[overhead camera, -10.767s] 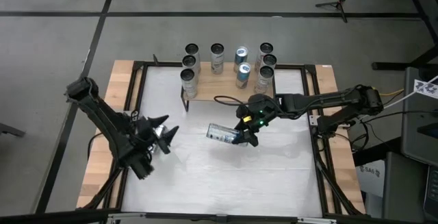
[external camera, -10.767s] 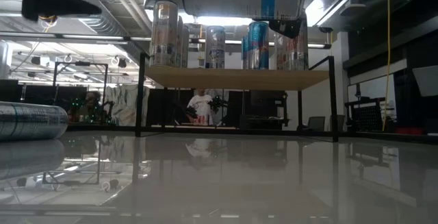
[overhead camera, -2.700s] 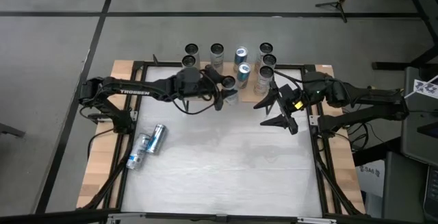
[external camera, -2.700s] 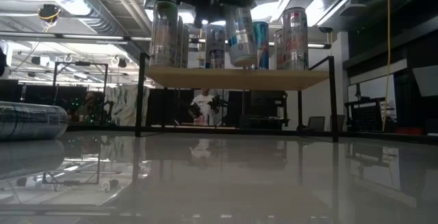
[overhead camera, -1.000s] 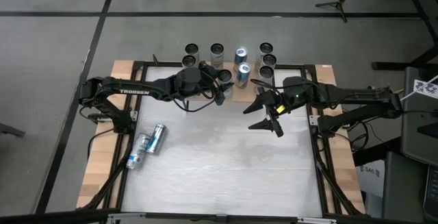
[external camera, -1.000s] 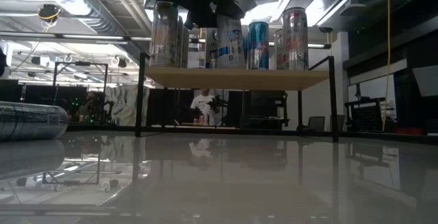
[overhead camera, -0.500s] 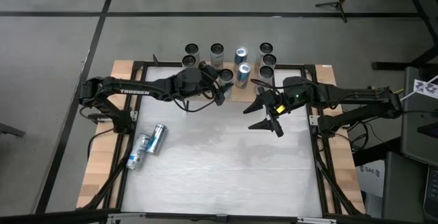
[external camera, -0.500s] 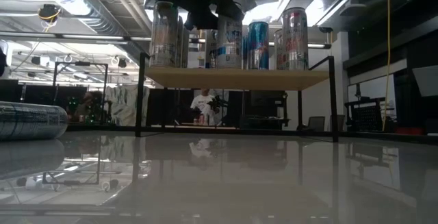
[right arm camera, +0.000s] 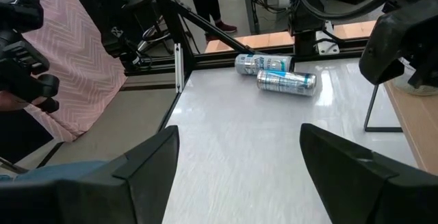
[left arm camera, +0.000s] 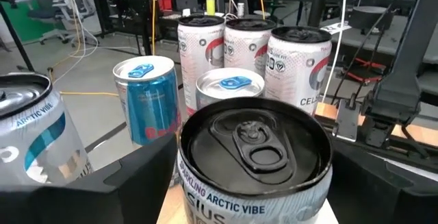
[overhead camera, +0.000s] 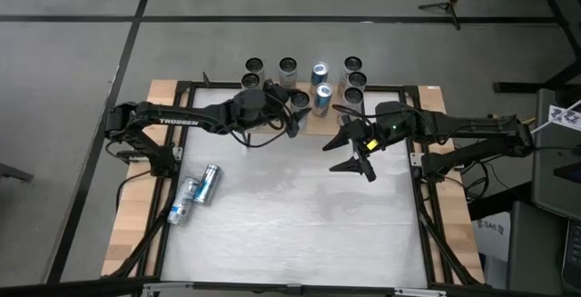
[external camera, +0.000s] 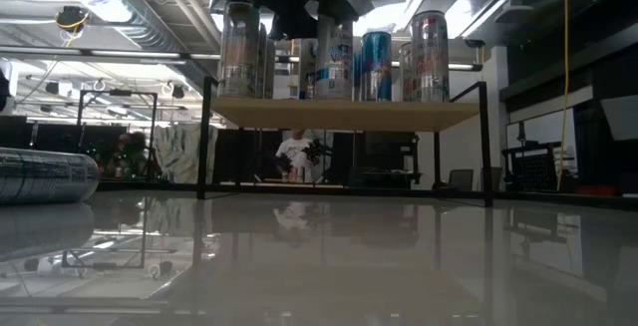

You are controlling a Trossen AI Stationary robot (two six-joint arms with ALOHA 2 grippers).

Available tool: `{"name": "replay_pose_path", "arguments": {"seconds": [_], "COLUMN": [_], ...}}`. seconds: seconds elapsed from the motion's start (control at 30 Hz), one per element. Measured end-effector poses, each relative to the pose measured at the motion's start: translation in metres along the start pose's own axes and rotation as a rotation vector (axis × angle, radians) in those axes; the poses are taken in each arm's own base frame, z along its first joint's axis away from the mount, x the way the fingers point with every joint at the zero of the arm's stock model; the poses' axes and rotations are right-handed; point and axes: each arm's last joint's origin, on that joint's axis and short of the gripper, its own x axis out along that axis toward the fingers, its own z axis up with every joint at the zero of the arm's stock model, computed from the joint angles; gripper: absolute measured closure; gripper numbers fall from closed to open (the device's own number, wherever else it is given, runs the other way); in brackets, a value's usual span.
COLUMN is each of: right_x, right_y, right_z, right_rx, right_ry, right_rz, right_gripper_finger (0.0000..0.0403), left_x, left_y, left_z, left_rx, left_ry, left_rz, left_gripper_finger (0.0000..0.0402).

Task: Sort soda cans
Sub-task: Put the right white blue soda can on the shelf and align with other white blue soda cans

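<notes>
2 dark arms (overhead camera: 182,120), white lettering, black cables.

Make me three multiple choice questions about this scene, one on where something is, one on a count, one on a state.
1. Where do the upright cans stand?
A. on the raised wooden shelf
B. on the floor
C. in a box

2. How many cans lie on the white table?
A. none
B. two
C. five

3. How are the right gripper's fingers?
A. shut on a can
B. shut, empty
C. open, empty

Answers:
1. A: the low view shows the cans on the shelf.
2. B: two lying cans show near the table's left edge.
3. C: the right gripper hangs over bare table, fingers spread, nothing between them.
</notes>
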Motion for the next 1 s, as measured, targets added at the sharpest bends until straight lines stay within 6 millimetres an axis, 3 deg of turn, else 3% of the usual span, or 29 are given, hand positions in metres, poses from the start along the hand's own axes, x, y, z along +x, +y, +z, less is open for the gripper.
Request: {"name": "replay_pose_path", "arguments": {"seconds": [0.73, 0.87, 1.0], "right_x": [0.000, 0.000, -0.001], "right_y": [0.000, 0.000, 0.000], "right_z": [0.000, 0.000, 0.002], "right_rx": [0.013, 0.039, 0.016], "right_ry": [0.000, 0.000, -0.008], "right_rz": [0.000, 0.000, 0.001], "right_gripper_finger": [0.0107, 0.0107, 0.0107], "left_x": [-0.005, -0.014, -0.036], "left_y": [-0.001, -0.006, -0.011], "left_z": [0.030, 0.037, 0.053], "left_rx": [-0.076, 0.031, 0.091], "left_ry": [-0.300, -0.326, -0.368], "left_rz": [-0.019, -0.021, -0.045], "left_gripper_finger": [0.0075, 0.0075, 0.0075]}}
